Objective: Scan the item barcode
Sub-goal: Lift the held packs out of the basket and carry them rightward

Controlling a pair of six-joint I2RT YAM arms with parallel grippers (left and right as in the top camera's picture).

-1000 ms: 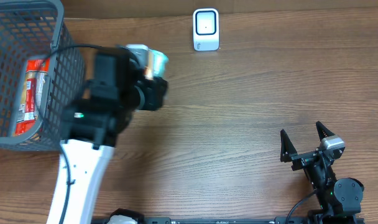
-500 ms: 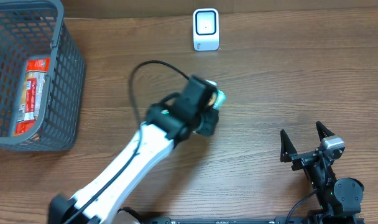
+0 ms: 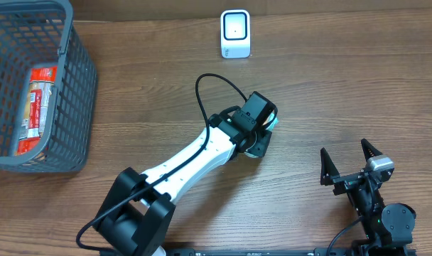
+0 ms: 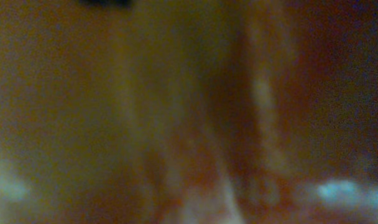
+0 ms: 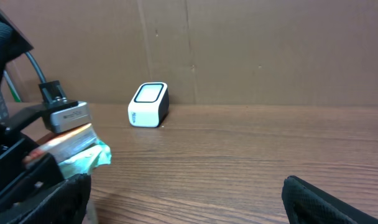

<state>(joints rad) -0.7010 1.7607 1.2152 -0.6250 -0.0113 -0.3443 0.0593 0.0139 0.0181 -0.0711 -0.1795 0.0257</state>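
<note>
Overhead, the left fingers point(image 3: 259, 144) hide most of the item point(image 3: 273, 123); the right wrist view shows them pinching it, apparently a packet. Your right fingers point(image 3: 327, 167) stand spread.

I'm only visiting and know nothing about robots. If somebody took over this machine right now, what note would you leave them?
Left gripper: shut on the teal-and-orange wrapped packet, held mid-table, short of the small white barcode scanner.
Right gripper: open, empty, near the table's front edge.
Grey mesh basket: one red packet inside.
Done: packet in grip.
Left: present its barcode to the scanner; where the barcode sits cannot be told.
</note>
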